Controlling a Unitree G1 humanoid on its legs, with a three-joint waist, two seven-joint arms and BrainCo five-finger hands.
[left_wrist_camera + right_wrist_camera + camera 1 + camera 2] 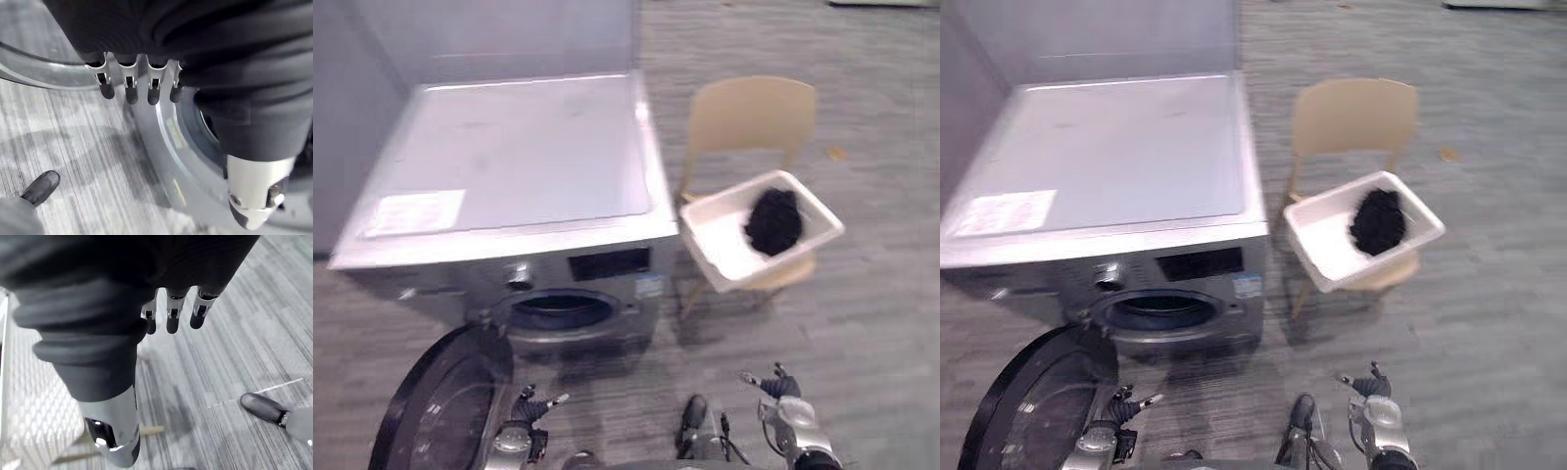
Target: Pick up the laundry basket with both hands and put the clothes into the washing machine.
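Hands first: I am seeing the left hand (521,423) hanging at about 7 o'clock in the head view. Its fingers (130,92) are loose and straight, grasping nothing, just beside the washer's round door (431,411), which is standing swung wide open at 8 o'clock. The right hand (790,416) is hovering at 5 o'clock over the grey carpet (871,323), likewise released and empty. Beyond the door, the drum opening (558,311) is gaping in the front of the washing machine (519,157), standing at 11 o'clock. At 2 o'clock the laundry basket (717,235) is sitting tilted on a tan chair (749,113), well apart from both hands, with a dark bundle of clothes (773,221) lying inside it. A pale latticed surface (29,396) is showing beside the right thumb (115,435); it may be the basket's wall, but I cannot say.
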